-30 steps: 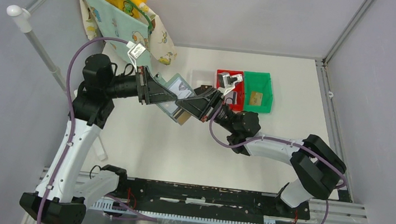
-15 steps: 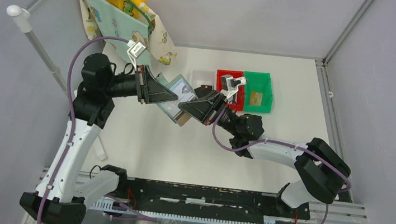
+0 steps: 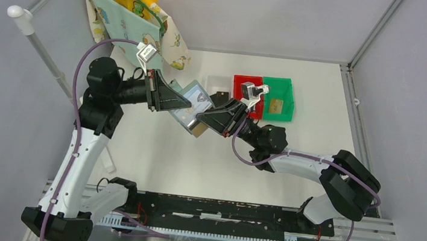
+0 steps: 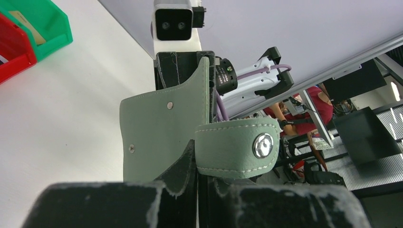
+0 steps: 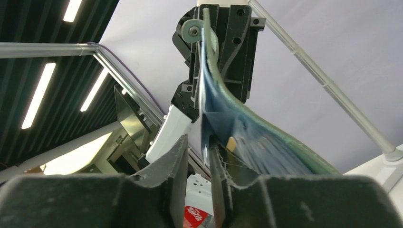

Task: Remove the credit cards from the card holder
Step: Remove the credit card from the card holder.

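Note:
My left gripper [image 3: 176, 105] is shut on the grey-green card holder [image 3: 192, 101] and holds it open in the air above the table. In the left wrist view my left gripper [image 4: 204, 185] pinches its cover [image 4: 161, 133] below the snap strap [image 4: 237, 149]. My right gripper [image 3: 202, 119] is at the holder's lower edge, jaws a narrow gap apart. In the right wrist view my right gripper [image 5: 198, 152] has a thin pocket edge between its fingers, and the holder [image 5: 266, 142] curves down to the right. A tan card [image 3: 199, 130] sticks out of the holder's lower end.
A red bin [image 3: 241, 79] and a green bin [image 3: 290, 93] stand at the back of the table, with a tan card [image 3: 277, 107] in the green one. A white tray [image 3: 217, 81] is beside them. A patterned cloth bag on a green hanger [image 3: 129, 17] hangs at the back left.
My right gripper has shifted slightly right and nearer while staying at the holder's lower edge. My left gripper and the holder have barely moved.

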`<state>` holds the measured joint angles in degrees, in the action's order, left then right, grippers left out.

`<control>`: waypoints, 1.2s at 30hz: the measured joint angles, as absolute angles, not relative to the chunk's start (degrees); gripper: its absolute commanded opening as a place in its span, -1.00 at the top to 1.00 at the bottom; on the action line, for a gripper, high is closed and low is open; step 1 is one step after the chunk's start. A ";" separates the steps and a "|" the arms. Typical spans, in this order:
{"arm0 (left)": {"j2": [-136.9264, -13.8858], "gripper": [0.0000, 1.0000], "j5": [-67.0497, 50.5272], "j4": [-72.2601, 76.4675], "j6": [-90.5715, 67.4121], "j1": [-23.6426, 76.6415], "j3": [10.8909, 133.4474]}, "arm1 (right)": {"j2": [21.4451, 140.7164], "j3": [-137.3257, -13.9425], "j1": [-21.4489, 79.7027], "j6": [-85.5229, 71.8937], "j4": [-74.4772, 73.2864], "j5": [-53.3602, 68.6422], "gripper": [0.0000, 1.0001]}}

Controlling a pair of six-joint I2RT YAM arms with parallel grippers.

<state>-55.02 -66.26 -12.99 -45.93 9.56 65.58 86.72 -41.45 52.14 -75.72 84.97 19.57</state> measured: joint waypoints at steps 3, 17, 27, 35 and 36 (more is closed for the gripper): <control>-55.02 0.96 -66.32 -12.82 -46.11 9.56 65.58 | 86.70 -41.41 52.12 -76.36 86.52 19.64 0.15; -54.96 0.97 -67.70 -11.14 -47.75 9.56 65.56 | 88.07 -41.45 52.14 -78.85 88.75 19.20 0.89; -55.13 0.84 -67.72 -10.59 -48.21 9.72 65.39 | 87.81 -40.45 52.18 -78.83 88.84 18.74 1.00; -55.27 0.66 -67.79 -10.59 -48.62 9.96 65.39 | 87.00 -39.38 52.51 -78.63 88.84 17.96 1.00; -55.31 0.65 -67.79 -10.52 -48.62 9.96 65.39 | 86.91 -39.22 52.51 -78.61 88.86 17.91 1.00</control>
<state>-55.31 -67.79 -10.52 -48.62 9.96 65.39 86.91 -39.22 52.51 -78.61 88.86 17.91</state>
